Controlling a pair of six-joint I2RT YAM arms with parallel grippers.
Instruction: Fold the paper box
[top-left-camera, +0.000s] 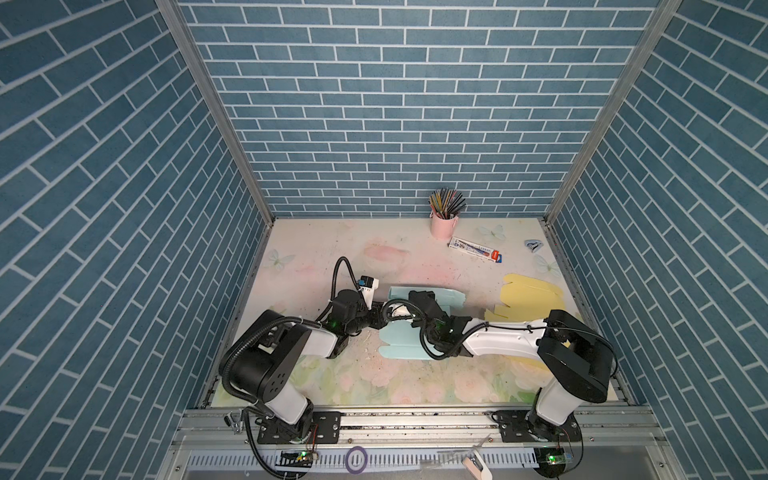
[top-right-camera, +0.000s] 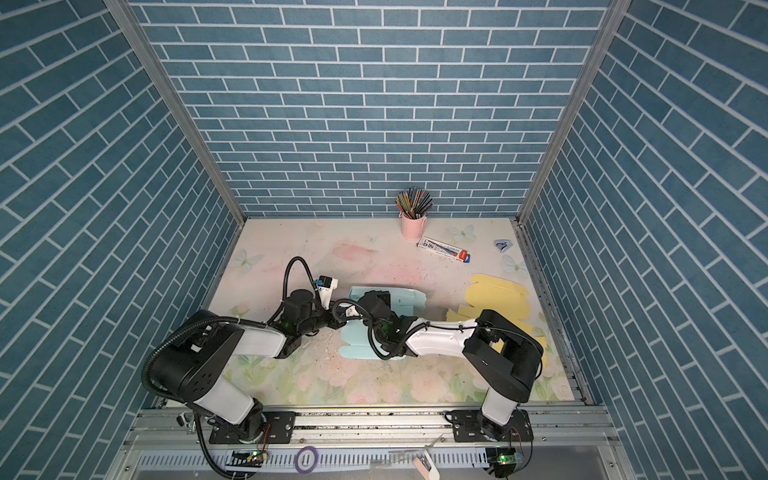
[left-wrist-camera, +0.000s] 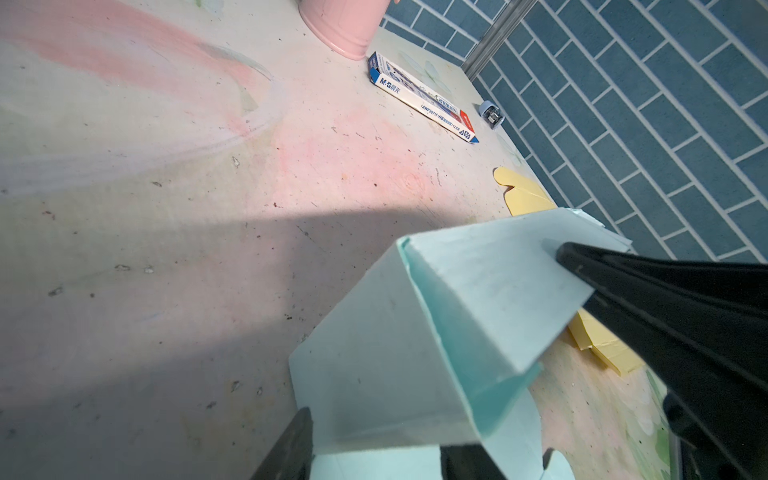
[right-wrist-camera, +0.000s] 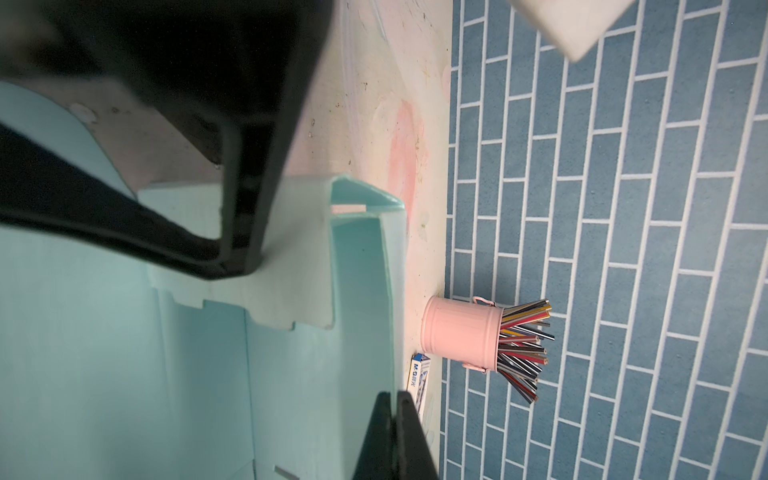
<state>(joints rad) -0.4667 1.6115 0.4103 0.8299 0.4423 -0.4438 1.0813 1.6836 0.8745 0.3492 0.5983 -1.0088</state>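
Note:
The light blue paper box (top-left-camera: 405, 349) (top-right-camera: 357, 345) lies half folded in the middle of the table, its far wall standing up. My left gripper (top-left-camera: 376, 318) (top-right-camera: 332, 320) comes at the box's left end. In the left wrist view it (left-wrist-camera: 380, 453) is open, its fingers apart on either side of a raised side flap of the box (left-wrist-camera: 415, 332). My right gripper (top-left-camera: 415, 296) (top-right-camera: 372, 297) reaches over the box (right-wrist-camera: 124, 353) from the right. Its fingers (right-wrist-camera: 395, 399) are shut on the thin edge of the box's raised wall. In the left wrist view its black tip rests against the raised far wall.
A flat yellow box blank (top-left-camera: 528, 299) lies at the right, partly under the right arm. At the back right stand a pink pencil cup (top-left-camera: 444, 224), a pencil carton (top-left-camera: 476, 249) and a small sharpener (top-left-camera: 534, 246). A purple ring (top-left-camera: 356, 459) sits on the front rail.

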